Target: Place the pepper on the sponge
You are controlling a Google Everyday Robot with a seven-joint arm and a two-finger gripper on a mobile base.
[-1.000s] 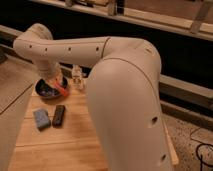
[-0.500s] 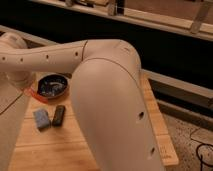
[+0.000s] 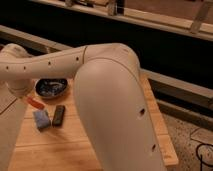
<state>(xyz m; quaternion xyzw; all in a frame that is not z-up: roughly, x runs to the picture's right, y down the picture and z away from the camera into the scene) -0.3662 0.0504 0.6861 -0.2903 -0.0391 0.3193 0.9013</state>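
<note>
Claw (image 3: 25,96) far left — pepper (image 3: 34,102) now lower, nr sponge (image 3: 41,119)

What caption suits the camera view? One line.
Gripper at frame left, pepper at its tip, near the sponge beside a black bar.

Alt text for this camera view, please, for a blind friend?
A white robot arm looms over a wooden table, its claw at far left by a red pepper. Just in front lie a blue sponge and black bar; a dark bowl sits behind.
</note>
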